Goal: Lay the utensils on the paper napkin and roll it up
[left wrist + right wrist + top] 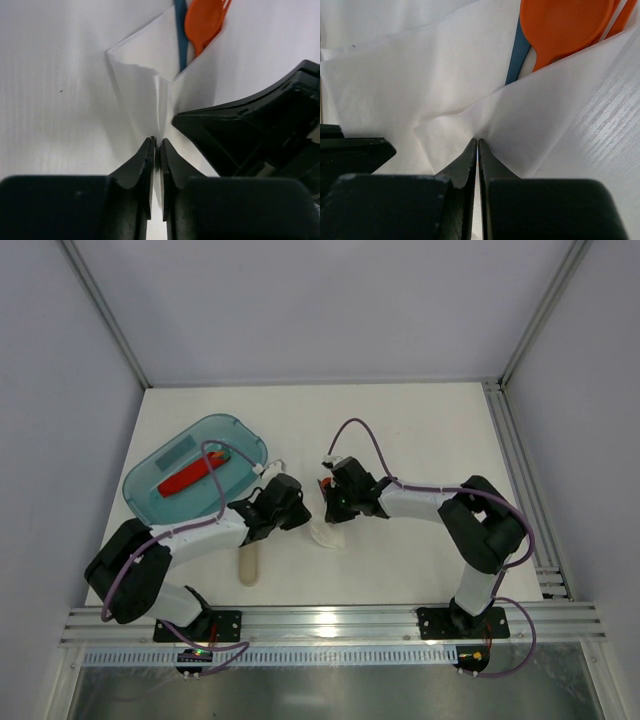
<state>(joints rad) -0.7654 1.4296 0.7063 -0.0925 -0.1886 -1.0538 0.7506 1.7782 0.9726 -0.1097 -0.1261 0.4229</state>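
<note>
The paper napkin (145, 85) looks limp and tear-prone, so the left gripper (156, 143) and right gripper (478, 143) sensibly pinch its folds at six o'clock, below the orange utensils (202, 22) at one o'clock.

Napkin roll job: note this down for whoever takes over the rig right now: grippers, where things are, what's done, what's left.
Left gripper: closing on a fold of the paper napkin.
Right gripper: shut, tips at a napkin crease; grip on the paper unclear.
Orange spoon and blue-handled utensil lie inside the half-folded napkin, ends sticking out.
Red piece sits in the teal tray; beige piece lies on the table.
Left: add those if wanted, finish rolling.
</note>
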